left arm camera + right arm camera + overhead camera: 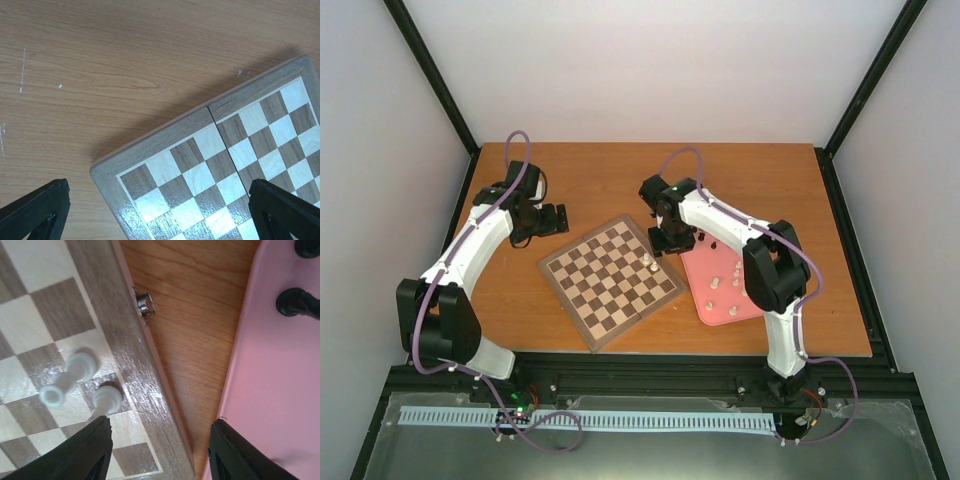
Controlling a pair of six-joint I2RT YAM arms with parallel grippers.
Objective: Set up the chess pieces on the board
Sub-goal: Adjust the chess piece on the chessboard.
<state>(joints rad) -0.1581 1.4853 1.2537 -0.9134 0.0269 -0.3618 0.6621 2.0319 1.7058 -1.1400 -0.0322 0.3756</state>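
While right gripper and left gripper gape apart, two cream-white pieces stand on checkered board.

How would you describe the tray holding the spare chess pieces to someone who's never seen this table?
Start at the wooden chessboard in the middle of the table. Just beyond its right edge lies a flat tray. It is the only pink thing, with small white and black pieces standing on it.
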